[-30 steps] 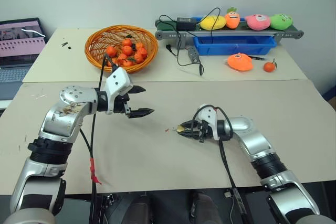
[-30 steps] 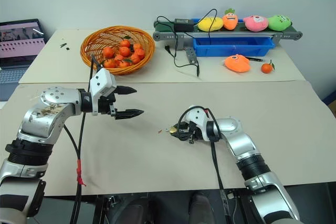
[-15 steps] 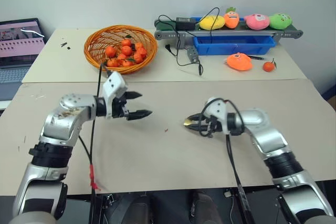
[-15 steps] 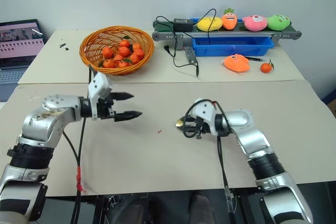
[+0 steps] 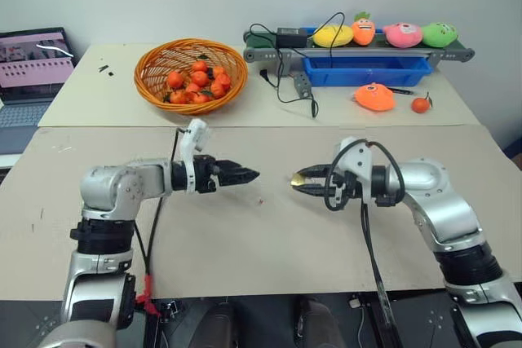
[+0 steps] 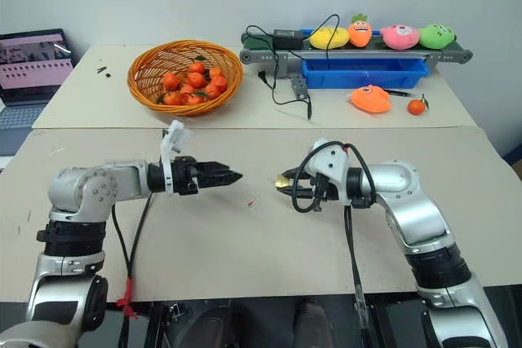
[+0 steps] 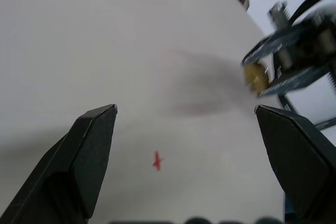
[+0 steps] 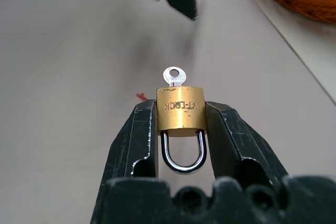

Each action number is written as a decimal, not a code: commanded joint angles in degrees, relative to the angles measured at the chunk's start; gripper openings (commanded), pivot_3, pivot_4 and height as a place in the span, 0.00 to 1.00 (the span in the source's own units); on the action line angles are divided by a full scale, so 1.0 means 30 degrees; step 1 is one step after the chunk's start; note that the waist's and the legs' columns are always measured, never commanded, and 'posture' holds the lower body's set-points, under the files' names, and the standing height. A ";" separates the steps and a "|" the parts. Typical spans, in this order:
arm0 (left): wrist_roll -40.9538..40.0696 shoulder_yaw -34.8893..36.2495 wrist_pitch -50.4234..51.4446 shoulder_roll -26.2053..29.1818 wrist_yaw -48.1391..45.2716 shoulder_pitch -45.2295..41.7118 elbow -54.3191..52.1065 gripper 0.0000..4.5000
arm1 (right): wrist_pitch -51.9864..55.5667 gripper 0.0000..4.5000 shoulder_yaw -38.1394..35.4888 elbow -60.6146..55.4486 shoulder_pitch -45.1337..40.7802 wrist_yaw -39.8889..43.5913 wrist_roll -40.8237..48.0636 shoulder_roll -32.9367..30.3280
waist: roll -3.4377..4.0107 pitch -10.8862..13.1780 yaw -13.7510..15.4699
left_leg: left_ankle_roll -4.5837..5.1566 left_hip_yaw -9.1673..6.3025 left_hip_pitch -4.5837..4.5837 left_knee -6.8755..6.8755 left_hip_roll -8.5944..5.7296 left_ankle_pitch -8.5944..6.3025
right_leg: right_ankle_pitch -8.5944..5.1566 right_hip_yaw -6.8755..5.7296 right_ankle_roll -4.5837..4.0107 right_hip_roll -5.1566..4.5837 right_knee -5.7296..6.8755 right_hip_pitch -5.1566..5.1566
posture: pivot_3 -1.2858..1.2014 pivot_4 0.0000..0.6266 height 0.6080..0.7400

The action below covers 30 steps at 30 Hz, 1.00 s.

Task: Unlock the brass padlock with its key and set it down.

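Fingers of my right gripper (image 8: 181,129) pinched the brass padlock (image 8: 180,112), the key (image 8: 174,75) in it; my left gripper (image 7: 189,145) stood spread, facing it.

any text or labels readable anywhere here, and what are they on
"YT-LOCK": stamped on the brass padlock, reading upside down in the right wrist view; the first letters are my best reading.
Laptop screen: pink window with lines of content, too small to read.
Plush toys and blue bin: no legible text.
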 commanded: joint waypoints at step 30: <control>-0.7526 0.2486 0.5811 -0.2594 0.6490 -0.1721 -0.1012 0.30 | 0.0033 0.20 -0.1296 -0.1435 -0.1053 -0.0210 0.1732 -0.0941 | -0.0001 0.0001 0.0007 | -0.0016 0.0009 0.0035 -0.0030 -0.0004 0.0007 | 0.0003 0.0033 -0.0006 0.0003 -0.0004 0.0004 | 0.52 0.24 1.00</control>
